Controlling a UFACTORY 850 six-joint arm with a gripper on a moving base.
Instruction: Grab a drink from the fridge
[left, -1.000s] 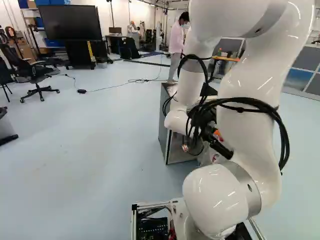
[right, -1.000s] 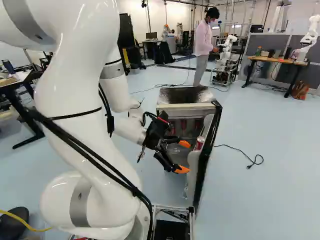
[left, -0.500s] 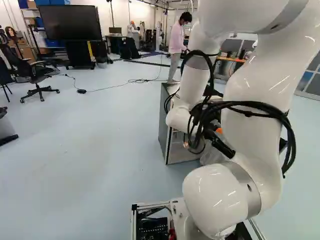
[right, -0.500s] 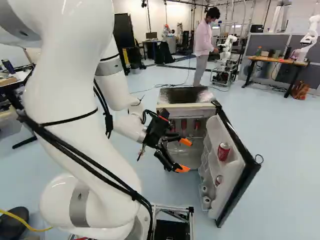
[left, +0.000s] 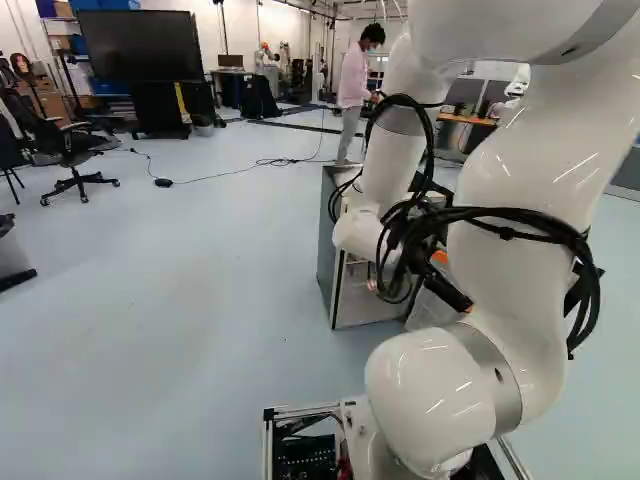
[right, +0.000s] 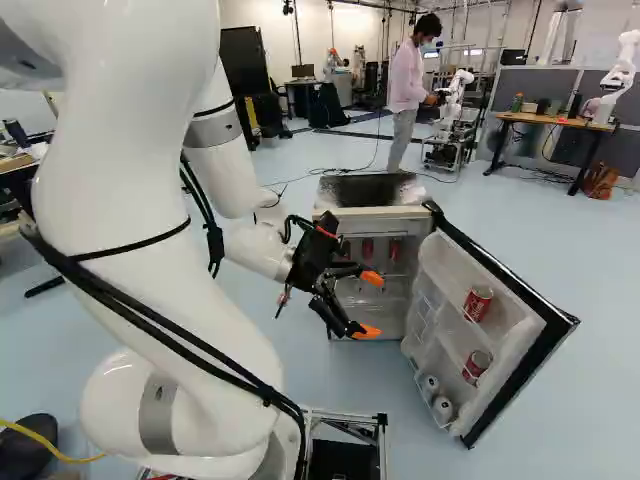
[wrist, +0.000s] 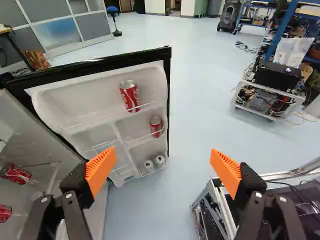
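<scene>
Orange pads (wrist: 226, 172) spread apart, my pincer (right: 371, 305) hangs open by the fridge (right: 365, 212). On its swung-out door (right: 565, 320) I see an upper red can (right: 478, 303), a lower red can (right: 477, 366), and pale cans (wrist: 160, 161) near the bottom outer corner; red cans (wrist: 15, 173) lie inside.

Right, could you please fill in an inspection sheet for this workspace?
Surface: pale blue floor, mini fridge standing on it.
Job's things: fridge door open; on it, upper red soda can, lower red soda can and two pale-ended cans at the bottom; more red cans inside the fridge.
Clutter: brown bag on the floor by the wooden desk.
Pincer: open, holding nothing.
Cables: black cables looped along the arm; yellow cable on the floor.
Surroundings: office chair and large black screen, away from the fridge.
</scene>
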